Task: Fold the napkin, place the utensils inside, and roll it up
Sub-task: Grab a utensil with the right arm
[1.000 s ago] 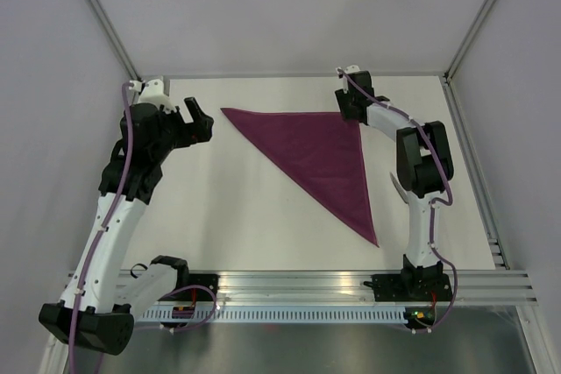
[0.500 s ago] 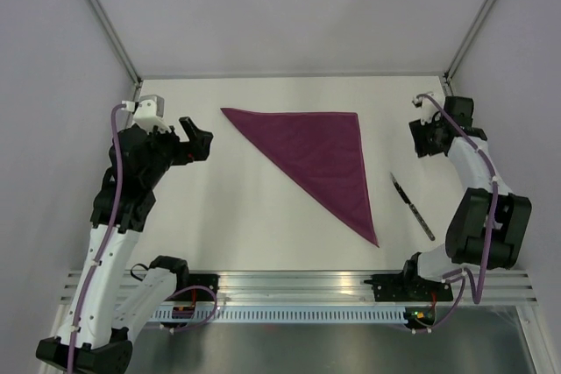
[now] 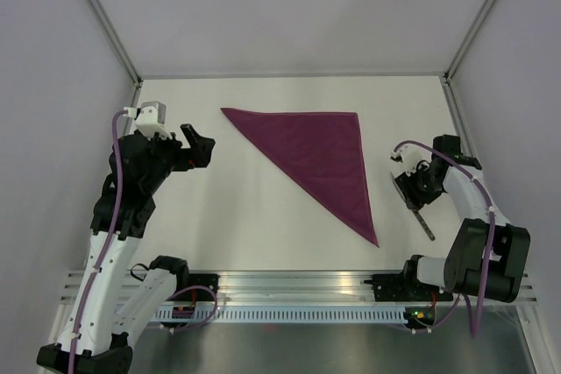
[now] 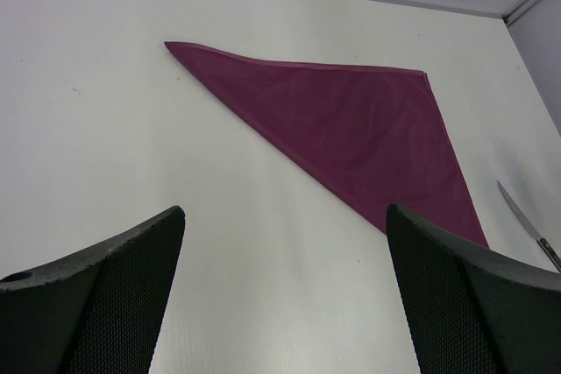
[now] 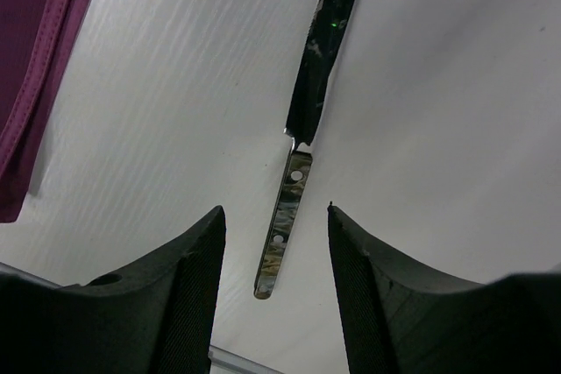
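The napkin lies flat on the white worktop, folded into a triangle with 3 sharp corners. Its straight top edge runs along the far side, and its longest edge slants down to a point at the near right.

The knife lies on the worktop just right of the napkin's right edge, apart from the cloth and level with the lower half of that edge. Its blade points away from the arm bases and its handle points toward them.

The right pincer is over the knife, right of the napkin. Its 2 fingers are parted, 1 on each side of the handle, with a gap showing between each finger and the handle, so it grips nothing. Whether the fingertips touch the worktop cannot be told.

The left pincer hangs above bare worktop well left of the napkin's far-left corner. It is spread wide and faces the cloth with nothing between its fingers.
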Controlling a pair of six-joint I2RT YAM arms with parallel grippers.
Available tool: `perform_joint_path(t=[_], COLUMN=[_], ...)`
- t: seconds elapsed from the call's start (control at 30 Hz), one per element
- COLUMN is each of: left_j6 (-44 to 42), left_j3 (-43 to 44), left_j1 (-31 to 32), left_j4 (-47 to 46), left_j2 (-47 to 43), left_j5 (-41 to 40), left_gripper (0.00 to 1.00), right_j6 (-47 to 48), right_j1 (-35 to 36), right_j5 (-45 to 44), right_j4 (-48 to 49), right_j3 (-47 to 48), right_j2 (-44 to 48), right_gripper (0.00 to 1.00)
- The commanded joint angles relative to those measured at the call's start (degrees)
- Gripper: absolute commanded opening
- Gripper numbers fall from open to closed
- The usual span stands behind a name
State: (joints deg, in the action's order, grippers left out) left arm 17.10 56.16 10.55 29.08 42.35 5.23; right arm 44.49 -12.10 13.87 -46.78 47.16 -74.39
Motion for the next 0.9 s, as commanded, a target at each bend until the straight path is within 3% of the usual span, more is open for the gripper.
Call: perform_joint_path(t=[0.0,0.6,0.87], left_j6=[-0.93,-1.19,-1.19], left_j3=[0.18,-0.35,-0.35], left_j1=[0.09,0.09,0.09], left_j4=[-0.34,-0.34,-0.43], left_j2=[-0.6,-0.51,-0.34], left_j5=[2.06,1.89,1.71], left_gripper=[1.0,1.0,1.0], right_j6=[4.12,3.76,4.46], right_j1=[-0.47,-1.0,-2.32], right_j5=[-1.56,-6.83,-7.54], right_j4=[-3.49,4.77,6.79], right_j3=[-1.45,-6.64,-8.57], right_j2=[1.53,-6.55,-7.61], right_gripper=[0.57,0.53,0.34])
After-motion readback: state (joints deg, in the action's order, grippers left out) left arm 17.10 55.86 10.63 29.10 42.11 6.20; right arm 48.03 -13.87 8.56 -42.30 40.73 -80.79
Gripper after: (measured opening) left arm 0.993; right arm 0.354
